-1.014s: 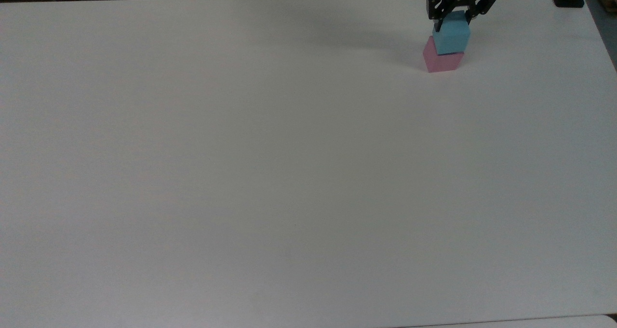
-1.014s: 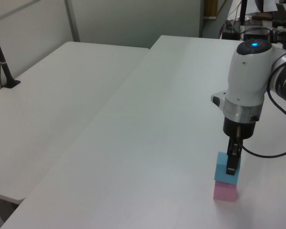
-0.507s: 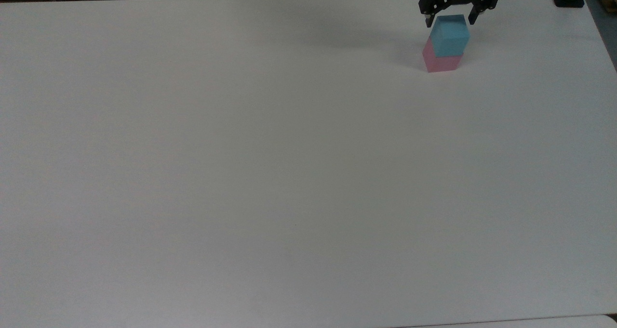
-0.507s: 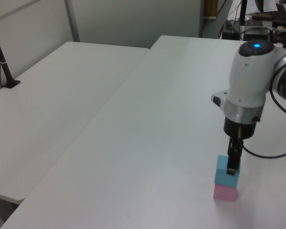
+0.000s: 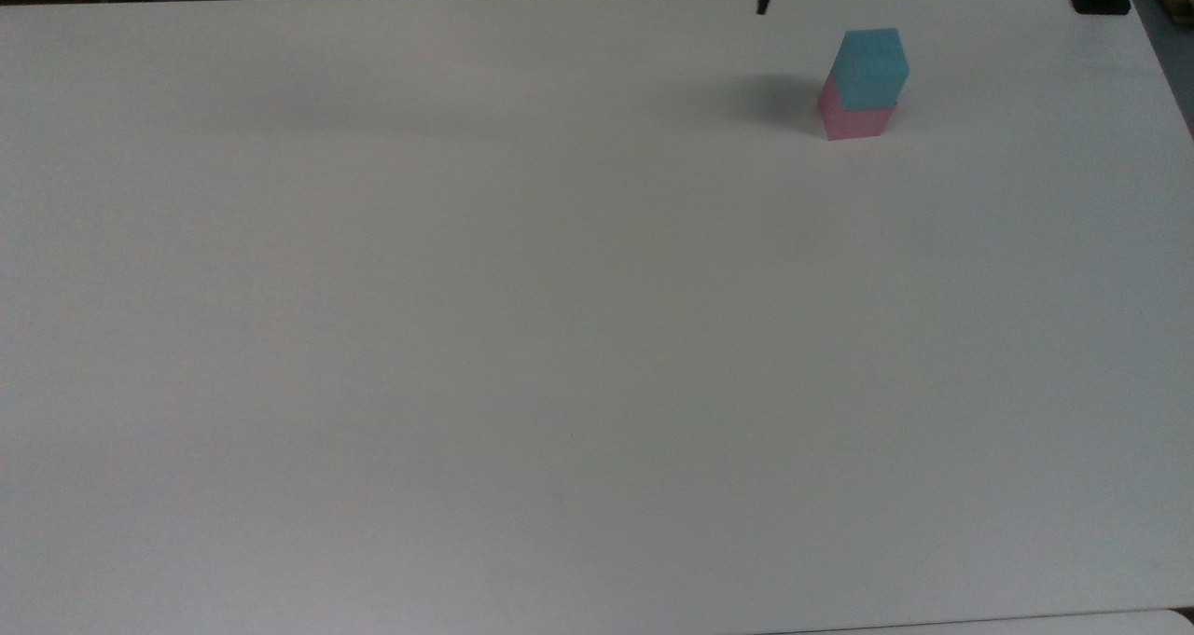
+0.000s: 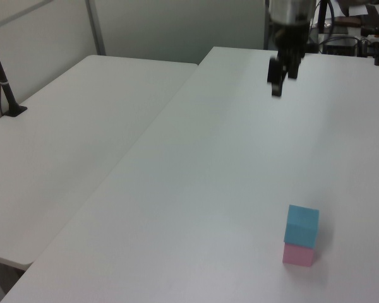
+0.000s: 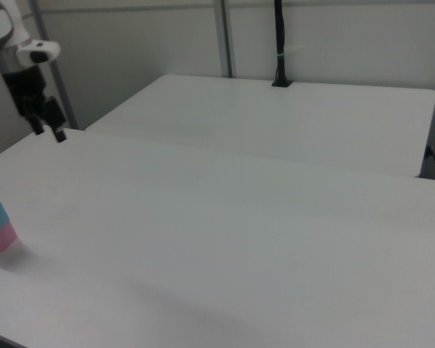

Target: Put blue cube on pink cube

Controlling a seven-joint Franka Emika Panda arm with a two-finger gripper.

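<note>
Plainly, no writing marks either cube. Both have matte, bare faces and match in size. The blue cube [image 5: 872, 64] sits on the pink cube [image 5: 853, 119], turned slightly askew from it, near the far right corner of the desk [image 5: 560, 337] in the top view. My gripper [image 6: 282, 74] hangs in the air well apart from the stack, fingers spread with nothing between them. Another white desk [image 7: 297, 116] stands alongside.

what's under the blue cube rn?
The small pale pink cube sits directly under the light sky-blue cube, resting on the white table. The pink cube's top face is covered; blue sits slightly offset.
</note>
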